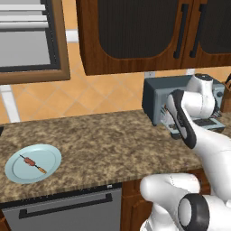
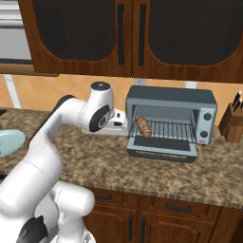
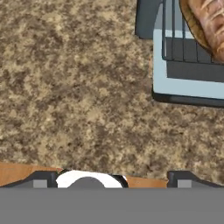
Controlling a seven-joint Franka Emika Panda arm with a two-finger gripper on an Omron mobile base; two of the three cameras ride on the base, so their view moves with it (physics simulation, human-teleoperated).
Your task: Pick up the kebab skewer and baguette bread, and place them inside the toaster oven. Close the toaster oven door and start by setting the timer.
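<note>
The kebab skewer [image 1: 32,163] lies on a pale blue plate [image 1: 52,155] at the left of the counter, far from my hand. At the right stands the grey-blue toaster oven [image 2: 171,100], its door [image 2: 161,148] dropped open. The baguette bread [image 2: 144,126] rests on the wire rack inside, at its left end; its crusty end also shows in the hand view [image 3: 210,22]. My gripper [image 2: 119,129] hovers over the counter just left of the oven's open door, pointing down. It is open [image 3: 113,180] with nothing between its fingertips [image 3: 43,179].
A knife block [image 2: 232,124] stands right of the oven. Dark wood wall cabinets [image 2: 142,33] hang above it. The speckled counter [image 1: 113,144] stretches between plate and oven. A dishwasher front [image 1: 67,210] sits under the counter's left part.
</note>
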